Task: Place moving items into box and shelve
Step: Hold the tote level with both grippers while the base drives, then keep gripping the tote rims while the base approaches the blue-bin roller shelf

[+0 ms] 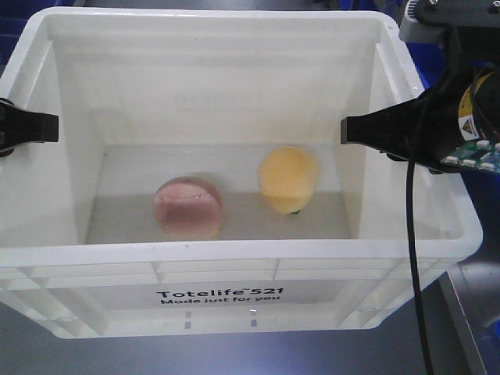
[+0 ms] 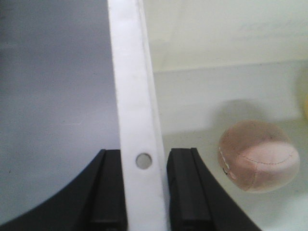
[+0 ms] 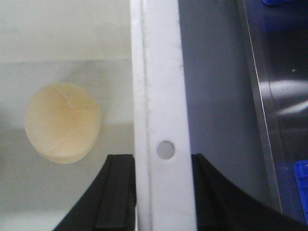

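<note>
Grey tabletop [image 2: 48, 96], left end effector [image 2: 143, 156], right end effector [image 3: 163, 161], both clamping box [image 1: 94, 273]

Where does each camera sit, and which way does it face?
Front: high before the box, looking down in; left gripper and right gripper at its sides.
Left wrist: above left rim, facing down; left gripper clamps it; pink ball.
Right wrist: above right rim, facing down; right gripper clamps it; yellow ball.
Shared: front view shows both balls too.

Yellow ball [image 2: 306, 106] mostly off-frame, L wrist
</note>
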You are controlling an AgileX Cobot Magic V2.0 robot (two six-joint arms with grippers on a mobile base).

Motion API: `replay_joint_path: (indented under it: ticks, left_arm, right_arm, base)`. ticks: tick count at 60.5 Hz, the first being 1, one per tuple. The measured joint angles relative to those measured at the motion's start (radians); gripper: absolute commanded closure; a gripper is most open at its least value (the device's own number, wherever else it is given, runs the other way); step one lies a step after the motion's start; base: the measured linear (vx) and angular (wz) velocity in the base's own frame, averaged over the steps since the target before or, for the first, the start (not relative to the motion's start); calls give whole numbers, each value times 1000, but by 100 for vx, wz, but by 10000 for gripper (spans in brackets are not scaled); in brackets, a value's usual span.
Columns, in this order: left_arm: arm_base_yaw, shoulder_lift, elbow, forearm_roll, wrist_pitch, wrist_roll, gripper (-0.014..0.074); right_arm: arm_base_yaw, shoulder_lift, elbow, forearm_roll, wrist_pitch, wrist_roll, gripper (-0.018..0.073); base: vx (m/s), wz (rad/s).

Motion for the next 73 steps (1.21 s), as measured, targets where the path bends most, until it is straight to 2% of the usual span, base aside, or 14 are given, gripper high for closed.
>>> replay_joint_path:
  ticks: [73]
  left_arm:
    - [-1, 0, 0, -2, 4, 0, 619]
  right_arm:
    - [0, 0, 0, 1, 2, 0, 484]
  base:
    - [33, -1]
